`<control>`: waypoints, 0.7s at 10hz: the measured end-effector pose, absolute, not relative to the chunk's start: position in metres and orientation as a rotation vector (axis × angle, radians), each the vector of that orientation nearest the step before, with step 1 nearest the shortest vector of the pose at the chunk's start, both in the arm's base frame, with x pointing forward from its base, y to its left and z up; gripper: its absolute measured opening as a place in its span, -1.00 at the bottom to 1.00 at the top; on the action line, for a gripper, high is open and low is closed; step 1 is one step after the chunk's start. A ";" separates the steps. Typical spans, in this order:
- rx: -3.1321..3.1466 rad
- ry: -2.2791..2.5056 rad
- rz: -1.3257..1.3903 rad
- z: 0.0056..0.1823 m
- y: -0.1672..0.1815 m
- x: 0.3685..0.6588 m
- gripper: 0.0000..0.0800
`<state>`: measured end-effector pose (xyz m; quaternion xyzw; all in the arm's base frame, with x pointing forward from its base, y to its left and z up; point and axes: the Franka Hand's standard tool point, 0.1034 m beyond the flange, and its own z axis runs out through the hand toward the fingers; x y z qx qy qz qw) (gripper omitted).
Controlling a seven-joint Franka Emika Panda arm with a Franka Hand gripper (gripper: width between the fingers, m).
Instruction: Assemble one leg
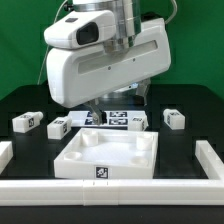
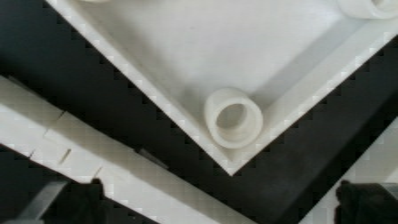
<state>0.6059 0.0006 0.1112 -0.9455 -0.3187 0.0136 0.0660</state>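
The large white tray-like piece (image 1: pixel 110 155) lies in the middle of the black table. In the wrist view one of its corners with a round socket (image 2: pixel 235 115) fills the picture. Small white legs with tags lie behind it: two toward the exterior view's left (image 1: pixel 25 122) (image 1: pixel 57 127) and two toward its right (image 1: pixel 173 118). My gripper (image 1: pixel 104 102) hangs over the tray's far edge, its fingers showing below the white hand. In the wrist view the gripper (image 2: pixel 217 205) is open and empty, with dark fingertips (image 2: pixel 71 200) far apart at the picture's edge.
The marker board (image 1: pixel 120 118) lies behind the tray under the hand. A low white rail runs along the table's front (image 1: pixel 110 190) and up both sides (image 1: pixel 210 160); it also shows in the wrist view (image 2: pixel 54 130).
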 end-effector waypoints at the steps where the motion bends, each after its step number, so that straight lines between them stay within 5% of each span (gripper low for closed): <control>1: -2.851 -0.960 0.042 0.111 0.001 0.606 0.63; 7: -2.839 -1.055 -0.014 0.111 0.005 0.600 0.63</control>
